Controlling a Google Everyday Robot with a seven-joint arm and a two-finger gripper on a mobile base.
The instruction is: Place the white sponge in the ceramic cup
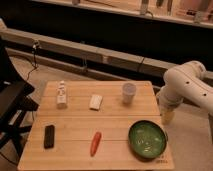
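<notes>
**Green bowl up front, sponge not yet picked up**

Closest to my camera is the wide green bowl point(147, 140), at the near corner of the wooden surface point(75, 157). It lies just below the jaws in my view and a little toward the surface's middle. Beside it, farther from the jaws, lie an orange carrot-like piece point(95, 143) and then a small black block point(49, 136).

The white arm point(187, 82) reaches in from the side, and the jaws hang at its end, past the edge of the surface and not over it. From here I cannot tell how far apart the jaws stand. They are not holding the sponge.

The white sponge point(95, 101) lies flat on the far half of the surface, well apart from the jaws. The ceramic cup point(129, 92) stands upright between the two, nearer the jaws than the sponge is, and apart from the sponge. Farthest from the jaws is a white bottle-like object point(61, 94), standing on the far side of the sponge.

By my reading the task has barely begun. Nothing is grasped and nothing is in the cup that I can make out. The whole job is left: bring the jaws over the surface past the cup, take the sponge, carry it to the cup and release it inside.
</notes>
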